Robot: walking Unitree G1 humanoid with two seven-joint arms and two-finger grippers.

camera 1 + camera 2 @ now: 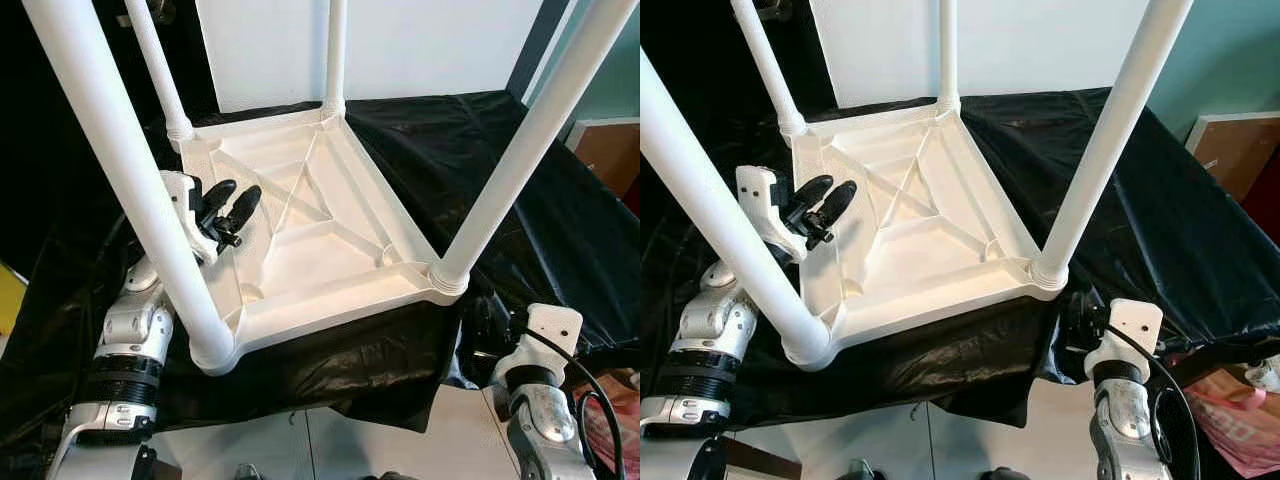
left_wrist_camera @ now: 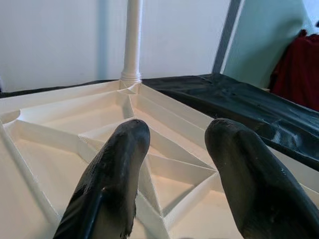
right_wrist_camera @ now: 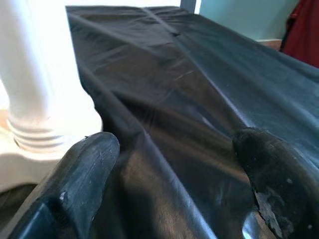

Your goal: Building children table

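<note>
1. A white plastic children's table [image 1: 320,235] lies upside down on a surface covered with black sheeting [image 1: 500,160], its ribbed underside facing up and crossed by diagonal braces
2. Four white legs stand up from its corners — the near-left leg [image 1: 130,180] and near-right leg [image 1: 530,140] rise towards the camera, and the far-left leg [image 1: 160,70] and far-right leg [image 1: 336,55] stand at the back by a white wall [image 1: 430,45]
3. The left gripper [image 1: 232,210] reaches in over the left rim of the table just behind the near-left leg; its two black fingers [image 2: 114,184] are spread apart with nothing between them, hovering above the ribbed underside
4. The right gripper [image 3: 174,184] sits low at the near-right corner of the table, beside the threaded base of the near-right leg; its fingers [image 3: 84,169] are also parted and empty, pointing across the black sheeting
5. In the head views the right arm [image 1: 540,385] comes up from below, and its fingers are hard to make out against the black sheeting
6. A pale floor [image 1: 300,450] shows beneath the hanging sheeting — something pink [image 1: 1240,425] lies at the far right
</note>
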